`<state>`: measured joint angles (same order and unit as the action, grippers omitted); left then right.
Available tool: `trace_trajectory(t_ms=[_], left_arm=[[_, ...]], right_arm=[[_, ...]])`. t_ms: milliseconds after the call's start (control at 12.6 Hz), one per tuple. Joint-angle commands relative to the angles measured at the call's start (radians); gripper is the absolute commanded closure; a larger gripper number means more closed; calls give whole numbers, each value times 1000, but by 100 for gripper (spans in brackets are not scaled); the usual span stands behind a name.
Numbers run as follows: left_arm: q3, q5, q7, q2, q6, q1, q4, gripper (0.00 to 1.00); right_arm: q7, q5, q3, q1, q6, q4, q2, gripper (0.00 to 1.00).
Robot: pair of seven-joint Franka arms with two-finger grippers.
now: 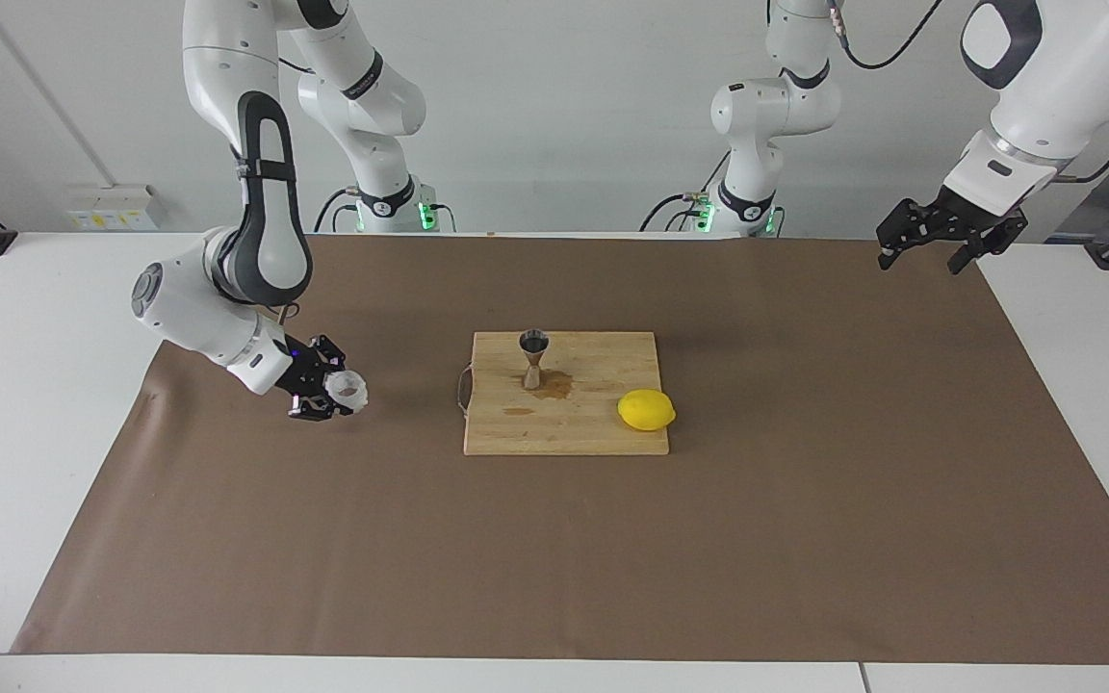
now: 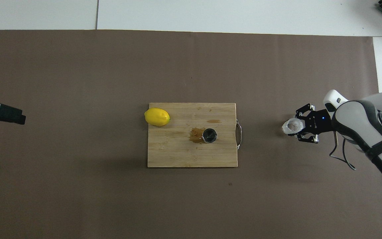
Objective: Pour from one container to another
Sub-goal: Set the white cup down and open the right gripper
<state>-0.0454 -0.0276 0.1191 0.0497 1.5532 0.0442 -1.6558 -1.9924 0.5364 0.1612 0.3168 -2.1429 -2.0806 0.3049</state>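
Jigger (image 1: 533, 358) stands upright on the cutting board (image 1: 593, 433), its top cone dark inside; a brown wet patch (image 1: 554, 386) lies on the wood touching its foot. My right gripper (image 1: 338, 393) is clamped on the whitish faceted cup (image 1: 347, 389), low over the brown mat (image 1: 554, 558), off the board's handle end toward my right arm's end of the table; cup contents not discernible. Lemon (image 1: 646, 410) sits at the board's corner toward my left arm. Left gripper (image 1: 930, 252) waits spread wide, well away from the board.
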Motion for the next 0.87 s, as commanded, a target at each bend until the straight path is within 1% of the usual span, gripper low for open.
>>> trace_trajectory(t_ms=[0, 79, 396, 554, 792], left_arm=[[-5, -6, 4, -5, -18, 6, 16, 0], [-5, -6, 4, -5, -16, 6, 14, 0], [-5, -6, 4, -7, -9, 6, 14, 0], [-5, -6, 2, -10, -8, 6, 14, 0], [-5, -6, 5, -10, -13, 6, 14, 0]], right_arm=[[-25, 31, 14, 31, -9, -16, -17, 14], [-22, 31, 14, 38, -8, -15, -24, 0], [17, 30, 9, 54, 0, -15, -95, 0], [49, 17, 8, 62, 0, -12, -148, 0], [192, 1, 8, 61, 5, -1, -220, 0]])
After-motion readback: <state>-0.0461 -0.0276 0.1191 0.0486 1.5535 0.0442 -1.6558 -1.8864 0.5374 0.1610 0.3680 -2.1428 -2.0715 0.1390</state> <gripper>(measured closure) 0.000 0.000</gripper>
